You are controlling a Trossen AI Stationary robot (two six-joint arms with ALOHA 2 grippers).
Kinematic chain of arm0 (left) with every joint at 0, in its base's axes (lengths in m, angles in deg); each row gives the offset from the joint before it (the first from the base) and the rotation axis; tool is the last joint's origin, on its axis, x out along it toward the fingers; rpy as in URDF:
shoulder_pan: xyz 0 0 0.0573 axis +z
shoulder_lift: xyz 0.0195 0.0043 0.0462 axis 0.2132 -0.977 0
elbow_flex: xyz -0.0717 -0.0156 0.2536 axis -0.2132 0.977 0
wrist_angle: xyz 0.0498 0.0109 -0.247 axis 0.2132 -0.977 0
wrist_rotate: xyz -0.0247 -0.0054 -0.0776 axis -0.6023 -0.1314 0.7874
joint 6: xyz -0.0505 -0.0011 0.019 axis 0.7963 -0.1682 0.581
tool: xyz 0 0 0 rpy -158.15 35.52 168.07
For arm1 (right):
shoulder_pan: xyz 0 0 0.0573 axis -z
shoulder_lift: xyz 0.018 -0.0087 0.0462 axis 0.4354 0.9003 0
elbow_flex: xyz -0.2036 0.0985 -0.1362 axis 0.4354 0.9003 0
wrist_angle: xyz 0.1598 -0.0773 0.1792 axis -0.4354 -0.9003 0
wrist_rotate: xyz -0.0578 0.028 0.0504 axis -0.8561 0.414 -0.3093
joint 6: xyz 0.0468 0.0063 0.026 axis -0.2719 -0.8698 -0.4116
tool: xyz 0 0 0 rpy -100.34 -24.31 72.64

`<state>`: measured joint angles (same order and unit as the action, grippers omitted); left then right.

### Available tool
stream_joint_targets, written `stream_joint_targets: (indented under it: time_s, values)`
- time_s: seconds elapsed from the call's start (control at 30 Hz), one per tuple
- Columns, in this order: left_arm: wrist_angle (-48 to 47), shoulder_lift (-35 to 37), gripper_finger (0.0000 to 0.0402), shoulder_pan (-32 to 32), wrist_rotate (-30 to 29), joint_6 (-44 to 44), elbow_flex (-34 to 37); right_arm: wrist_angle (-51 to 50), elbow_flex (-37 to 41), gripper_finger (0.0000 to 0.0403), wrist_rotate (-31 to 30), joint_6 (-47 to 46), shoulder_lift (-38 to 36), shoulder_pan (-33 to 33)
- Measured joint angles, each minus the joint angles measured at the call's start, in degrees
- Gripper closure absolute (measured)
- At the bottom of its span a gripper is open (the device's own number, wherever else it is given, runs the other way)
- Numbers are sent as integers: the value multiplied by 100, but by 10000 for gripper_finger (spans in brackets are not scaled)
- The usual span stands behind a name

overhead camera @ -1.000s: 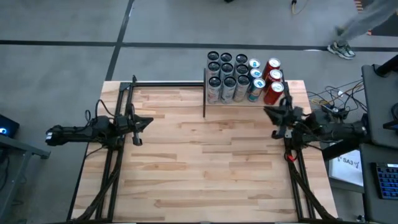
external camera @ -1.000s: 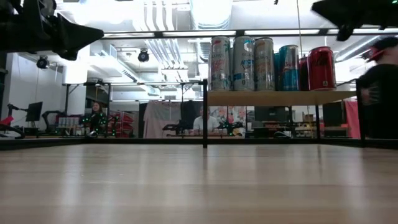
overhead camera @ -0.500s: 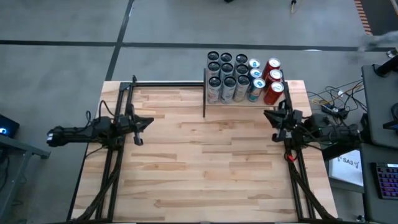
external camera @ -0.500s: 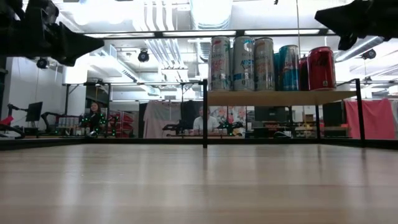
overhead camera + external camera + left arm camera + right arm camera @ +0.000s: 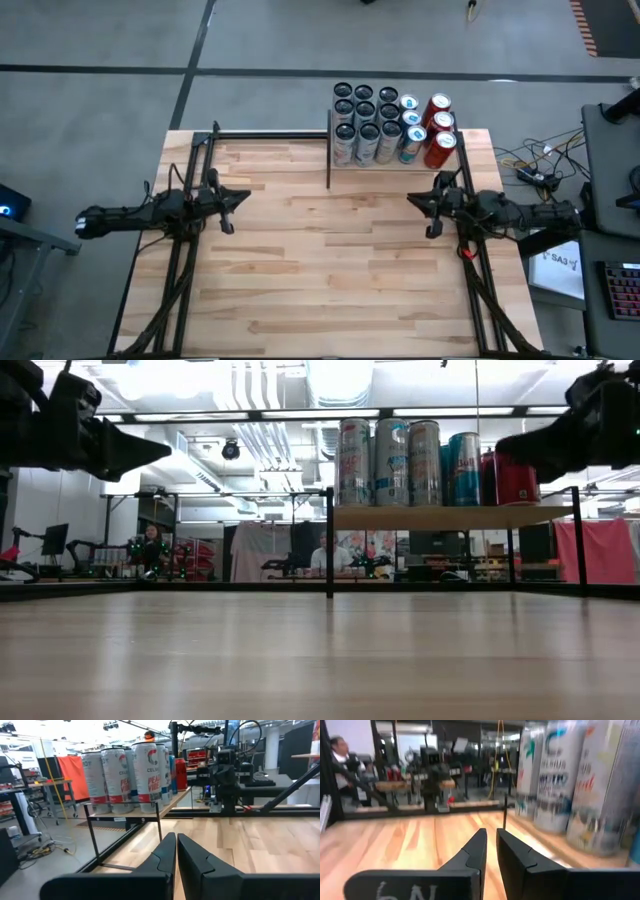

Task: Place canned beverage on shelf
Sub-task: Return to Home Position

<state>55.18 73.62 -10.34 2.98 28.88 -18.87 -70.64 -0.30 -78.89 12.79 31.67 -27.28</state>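
Observation:
Several tall beverage cans (image 5: 380,125), silver, blue and red, stand upright in rows on the shelf (image 5: 450,517), a small light-wood board on thin black posts at the table's far right. The left wrist view shows the cans (image 5: 127,777) from their side. My left gripper (image 5: 245,196) hovers shut over the table's left part and points toward the middle. My right gripper (image 5: 412,200) hovers shut over the right part, just in front of the shelf, pointing toward the table's left. Neither holds anything. In the wrist views both my left gripper (image 5: 176,839) and my right gripper (image 5: 491,834) show nothing between their fingers.
A black rail (image 5: 265,134) runs along the table's far edge left of the shelf's post (image 5: 328,150). The arms' black frames stand along both sides of the plank tabletop (image 5: 330,260). Cables and a desk lie to the right. People sit in the room behind (image 5: 322,555).
My right gripper has sunk and tipped from slanting up toward level, its tip swinging toward the table's near-left, away from the cans. My left gripper has sunk a little. Both stayed shut. The cans have kept still.

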Motion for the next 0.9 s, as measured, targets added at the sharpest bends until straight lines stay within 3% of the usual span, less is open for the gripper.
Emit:
stream_joint_targets:
  time_s: [0.2,0.37,0.47,0.6,0.9]
  values:
    - [-32,-3,402,56,-212,-179,3,-211,2,369,-360,-263,101,2]
    - [-30,-3,402,56,-1431,-179,-4,-221,4,369,-492,-531,103,2]
    - [-30,-5,402,56,-1821,-54,-4,-228,4,369,-518,275,153,2]
    - [-32,-25,402,55,-1840,94,-4,-232,7,369,-517,1129,219,2]
    - [-28,-25,402,49,-1840,734,-10,-87,-12,369,-513,414,211,2]
